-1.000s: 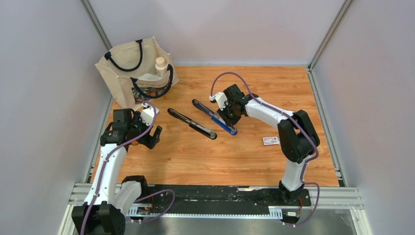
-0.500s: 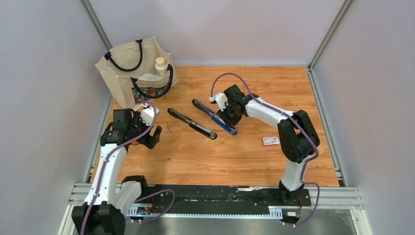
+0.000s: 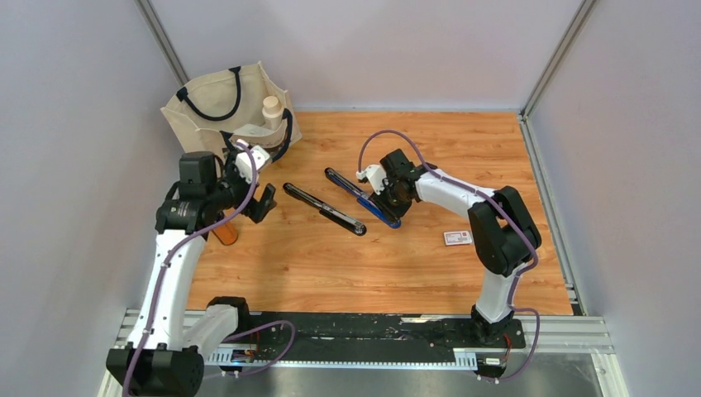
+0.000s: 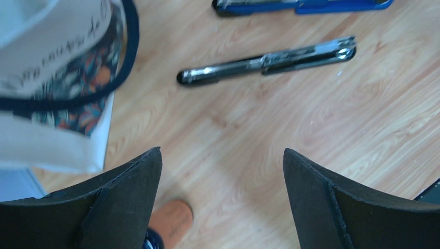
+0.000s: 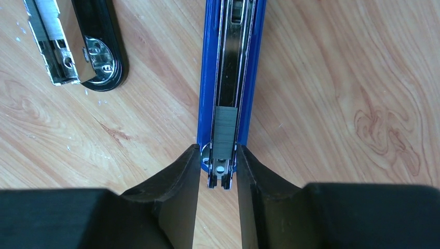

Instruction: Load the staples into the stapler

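From above, on the wooden table, the left gripper hangs spread wide near the tote bag, with an orange thing on the wood below the arm. A black stapler and a blue stapler lie side by side mid-table, both folded open. The right gripper sits low over the blue one, and the small white box lies well apart to the right. At the left wrist, the left gripper holds nothing, its fingers far apart above bare wood; the bag, the orange thing, the black stapler and the blue stapler show beyond. At the right wrist, the staples lie as a short grey strip in the blue stapler's metal channel near its end. The right gripper straddles that end, fingers close on either side; I cannot tell whether they pinch it. The black stapler lies to the left.
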You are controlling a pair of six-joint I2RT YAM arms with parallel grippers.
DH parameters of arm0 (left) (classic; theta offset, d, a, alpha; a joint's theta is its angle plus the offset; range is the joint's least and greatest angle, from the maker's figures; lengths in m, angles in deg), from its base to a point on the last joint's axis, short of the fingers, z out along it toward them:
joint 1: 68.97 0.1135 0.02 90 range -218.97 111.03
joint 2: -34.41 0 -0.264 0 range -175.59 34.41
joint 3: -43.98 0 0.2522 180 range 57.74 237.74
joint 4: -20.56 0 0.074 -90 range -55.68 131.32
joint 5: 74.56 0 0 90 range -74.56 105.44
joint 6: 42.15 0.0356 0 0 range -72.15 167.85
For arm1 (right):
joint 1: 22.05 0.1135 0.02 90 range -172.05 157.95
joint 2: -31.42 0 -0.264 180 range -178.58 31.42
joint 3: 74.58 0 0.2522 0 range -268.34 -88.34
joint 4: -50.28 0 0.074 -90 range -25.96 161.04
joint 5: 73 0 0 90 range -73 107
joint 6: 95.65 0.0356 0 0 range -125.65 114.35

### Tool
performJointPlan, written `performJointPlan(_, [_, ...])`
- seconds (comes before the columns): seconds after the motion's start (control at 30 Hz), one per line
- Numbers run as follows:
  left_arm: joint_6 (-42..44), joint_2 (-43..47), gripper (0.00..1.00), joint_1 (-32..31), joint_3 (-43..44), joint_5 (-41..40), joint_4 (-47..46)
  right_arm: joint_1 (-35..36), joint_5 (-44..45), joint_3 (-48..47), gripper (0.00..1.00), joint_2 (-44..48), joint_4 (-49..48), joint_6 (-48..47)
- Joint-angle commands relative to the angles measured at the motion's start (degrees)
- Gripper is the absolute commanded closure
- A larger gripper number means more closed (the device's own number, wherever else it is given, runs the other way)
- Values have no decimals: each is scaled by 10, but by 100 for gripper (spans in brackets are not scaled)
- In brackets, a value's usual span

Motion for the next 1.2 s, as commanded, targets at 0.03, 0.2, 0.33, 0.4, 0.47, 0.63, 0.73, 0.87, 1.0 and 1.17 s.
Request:
performJointPlan(0.03, [-41, -67, 6, -91, 24, 2, -114, -1, 19, 18, 69, 33, -19, -13])
performJointPlan(0.2, [-82, -196, 6, -113, 71, 15, -193, -2, 28, 41, 71, 53, -24, -17])
performJointPlan(0.33, [-99, -289, 6, -115, 124, 33, -214, -6, 23, 53, 70, 72, -32, -20])
performJointPlan(0.4, [-101, -321, 6, -117, 139, 31, -227, -10, 20, 53, 68, 80, -35, -17])
performJointPlan(0.47, [-104, -361, 6, -121, 155, 25, -232, -13, 16, 54, 66, 87, -40, -15])
performJointPlan(0.63, [-126, -436, 7, -122, 201, 15, -239, -13, -6, 58, 66, 95, -49, -12])
performJointPlan(0.73, [-137, -475, 7, -124, 233, 9, -237, -13, -7, 55, 67, 83, -51, -12])
performJointPlan(0.87, [-150, -510, 7, -126, 257, -3, -241, -13, -13, 53, 70, 69, -54, -11])
performJointPlan(1.0, [-150, -534, 8, -126, 271, -17, -244, -13, -17, 54, 73, 65, -52, -12])
performJointPlan(1.17, [-164, -561, 8, -127, 286, -17, -246, -13, -35, 57, 73, 69, -49, -15])
